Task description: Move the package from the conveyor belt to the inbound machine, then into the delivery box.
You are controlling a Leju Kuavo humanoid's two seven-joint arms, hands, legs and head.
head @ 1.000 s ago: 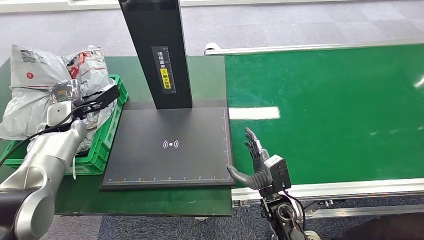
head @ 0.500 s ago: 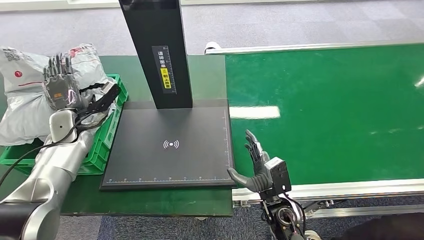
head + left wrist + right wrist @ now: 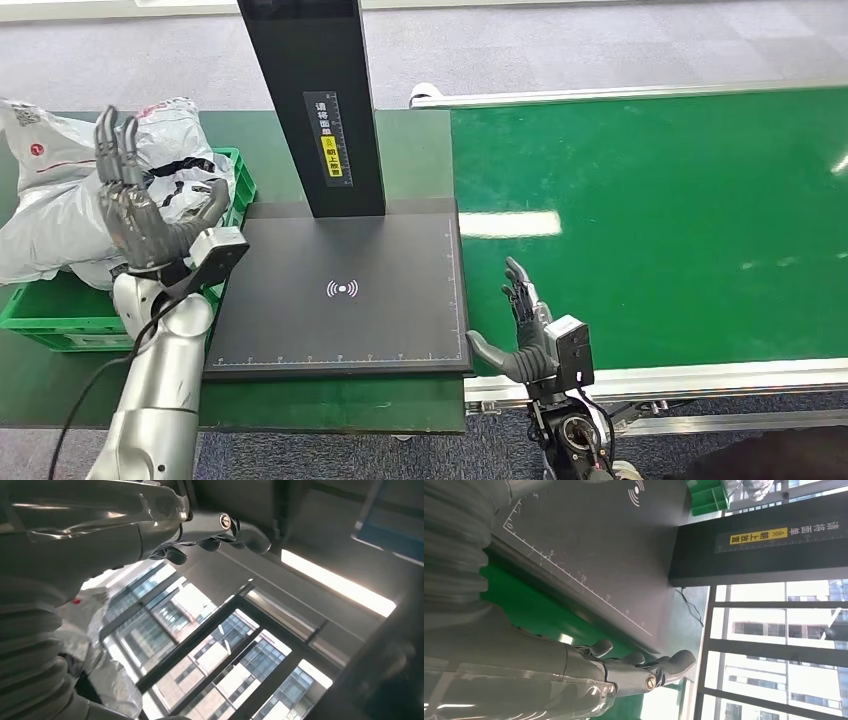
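Note:
Grey plastic packages (image 3: 60, 190) are piled in the green delivery box (image 3: 70, 315) at the left. My left hand (image 3: 135, 205) is raised in front of the pile with fingers spread, holding nothing; in the left wrist view the left hand (image 3: 200, 530) points up at a ceiling, a package (image 3: 95, 650) beside it. The black inbound machine plate (image 3: 340, 290) with its post (image 3: 315, 100) lies bare. My right hand (image 3: 525, 330) hovers open at the conveyor belt's (image 3: 650, 220) near left corner, beside the plate; the right hand (image 3: 624, 670) is spread over green belt.
The belt's metal rim (image 3: 660, 378) runs along its near edge. A dark green table (image 3: 330, 400) carries the plate and the box. Grey carpet (image 3: 500, 50) lies beyond. A strip of glare (image 3: 510, 225) marks the belt surface.
My left hand has lifted off the packages in the box and pulled back toward me, fingers now pointing up and spread. The right hand has drifted slightly nearer and to the right.

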